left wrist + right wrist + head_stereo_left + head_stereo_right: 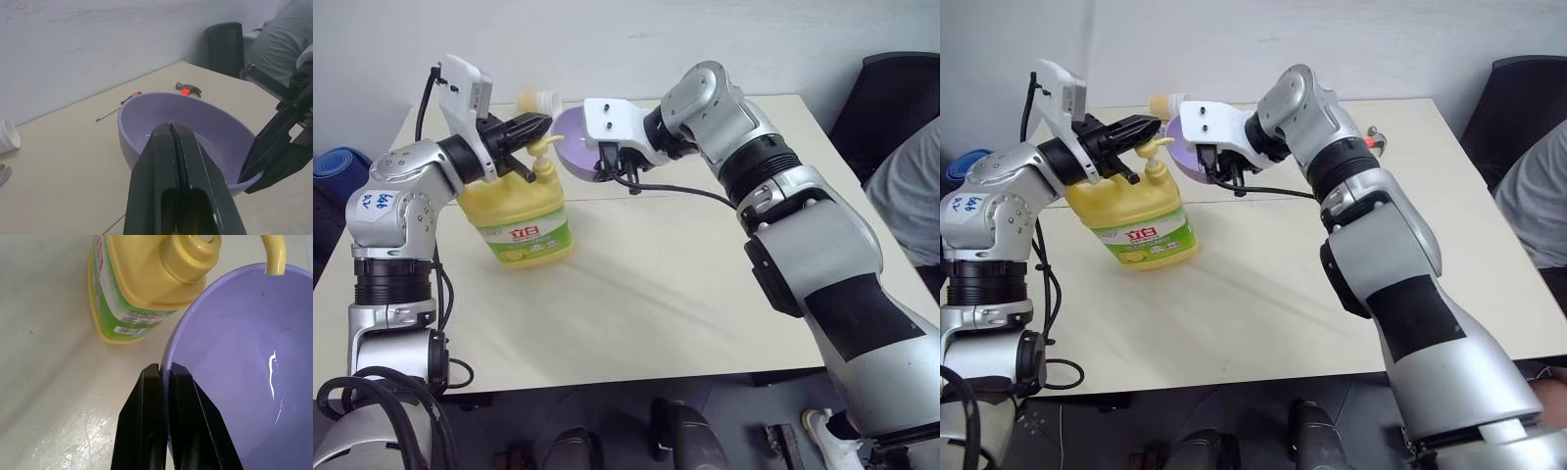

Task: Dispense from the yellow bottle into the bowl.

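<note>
Red-handled hammer [188,89], screwdriver [119,105] and perhaps a cup [9,134] behind bowl [205,122].

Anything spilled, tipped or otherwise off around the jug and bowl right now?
No spill shows. The bowl is off the table, tilted, its rim pinched by the right tool under the pump spout of the upright yellow bottle. A white cup lies on its side behind the bottle. A streak glistens inside the bowl.

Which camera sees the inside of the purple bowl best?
The right wrist view: the bowl opens toward it, showing a shiny streak inside, with the right gripper pinching its rim. The left wrist view shows part of the inside behind the left gripper. Both eye views show a sliver between the arms.
</note>
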`<state>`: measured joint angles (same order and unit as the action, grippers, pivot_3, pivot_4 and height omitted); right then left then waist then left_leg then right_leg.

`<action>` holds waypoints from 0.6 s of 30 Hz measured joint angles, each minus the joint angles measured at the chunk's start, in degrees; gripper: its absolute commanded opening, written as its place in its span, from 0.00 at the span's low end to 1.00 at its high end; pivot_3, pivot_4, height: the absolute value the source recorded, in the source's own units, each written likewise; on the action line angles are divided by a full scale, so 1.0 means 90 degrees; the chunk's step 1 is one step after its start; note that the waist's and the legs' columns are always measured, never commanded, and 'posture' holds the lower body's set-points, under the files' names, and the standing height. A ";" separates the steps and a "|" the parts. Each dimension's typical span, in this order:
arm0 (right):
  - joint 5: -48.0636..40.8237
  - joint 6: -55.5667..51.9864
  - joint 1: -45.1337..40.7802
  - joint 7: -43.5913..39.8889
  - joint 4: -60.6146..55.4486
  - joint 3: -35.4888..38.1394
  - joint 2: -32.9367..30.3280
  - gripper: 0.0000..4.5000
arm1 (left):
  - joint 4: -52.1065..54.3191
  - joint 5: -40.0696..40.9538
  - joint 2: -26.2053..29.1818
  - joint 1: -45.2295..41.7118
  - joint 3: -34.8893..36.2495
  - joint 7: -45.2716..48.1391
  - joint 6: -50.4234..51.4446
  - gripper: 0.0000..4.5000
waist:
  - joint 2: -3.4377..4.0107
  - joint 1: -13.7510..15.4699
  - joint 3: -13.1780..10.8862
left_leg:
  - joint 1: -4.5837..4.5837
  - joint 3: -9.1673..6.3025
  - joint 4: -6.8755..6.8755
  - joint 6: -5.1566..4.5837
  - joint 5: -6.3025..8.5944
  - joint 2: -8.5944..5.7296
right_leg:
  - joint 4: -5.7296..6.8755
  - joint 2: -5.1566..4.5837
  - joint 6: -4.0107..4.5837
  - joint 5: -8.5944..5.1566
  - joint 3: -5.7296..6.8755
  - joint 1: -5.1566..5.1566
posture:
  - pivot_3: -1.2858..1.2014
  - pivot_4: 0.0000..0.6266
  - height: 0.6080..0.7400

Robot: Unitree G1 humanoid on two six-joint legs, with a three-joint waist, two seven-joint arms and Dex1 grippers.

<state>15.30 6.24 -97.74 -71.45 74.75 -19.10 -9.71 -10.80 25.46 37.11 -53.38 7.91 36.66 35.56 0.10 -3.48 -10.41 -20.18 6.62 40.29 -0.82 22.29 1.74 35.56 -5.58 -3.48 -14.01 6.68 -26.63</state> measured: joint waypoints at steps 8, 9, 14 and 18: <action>-0.0002 -0.0002 0.0000 0.0019 0.0006 0.0181 0.0078 0.00 | 0.0126 -0.0058 -0.0001 0.0023 0.0003 -0.0092 0.0145 0.00 | 0.0000 -0.0003 0.0000 | 0.0003 0.0001 0.0000 0.0001 0.0000 0.0000 | 0.0003 0.0001 0.0000 0.0000 -0.0010 0.0000 | 0.52 0.24 1.00; -0.0001 -0.0002 0.0000 0.0041 0.0006 0.0188 0.0094 0.00 | 0.0126 -0.0060 -0.0001 0.0035 0.0004 -0.0095 0.0139 0.00 | 0.0000 -0.0004 0.0000 | 0.0005 0.0002 0.0000 0.0002 -0.0001 0.0000 | 0.0004 0.0001 0.0000 0.0000 -0.0011 0.0001 | 0.52 0.24 1.00; -0.0001 -0.0002 0.0000 0.0150 0.0010 0.0218 0.0117 0.00 | 0.0122 -0.0070 -0.0059 0.0157 0.0044 -0.0133 0.0046 0.00 | 0.0001 -0.0007 0.0001 | 0.0010 0.0005 0.0000 0.0002 -0.0001 0.0000 | 0.0008 0.0001 0.0000 0.0000 -0.0018 0.0002 | 0.52 0.24 1.00; -0.0001 -0.0002 0.0000 0.0182 0.0013 0.0221 0.0120 0.00 | 0.0126 -0.0093 -0.0084 0.0326 0.0059 -0.0167 -0.0111 0.00 | 0.0001 -0.0013 0.0005 | 0.0018 0.0009 0.0000 0.0004 -0.0002 0.0001 | 0.0011 0.0001 0.0000 0.0000 -0.0025 0.0005 | 0.52 0.24 1.00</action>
<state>15.29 6.22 -97.74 -69.81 74.87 -17.11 -8.62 -9.67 24.63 36.36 -50.45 8.44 35.15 34.56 0.11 -3.60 -10.37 -20.02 6.71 40.29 -0.79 22.28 1.75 35.66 -5.58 -3.48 -14.01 6.45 -26.59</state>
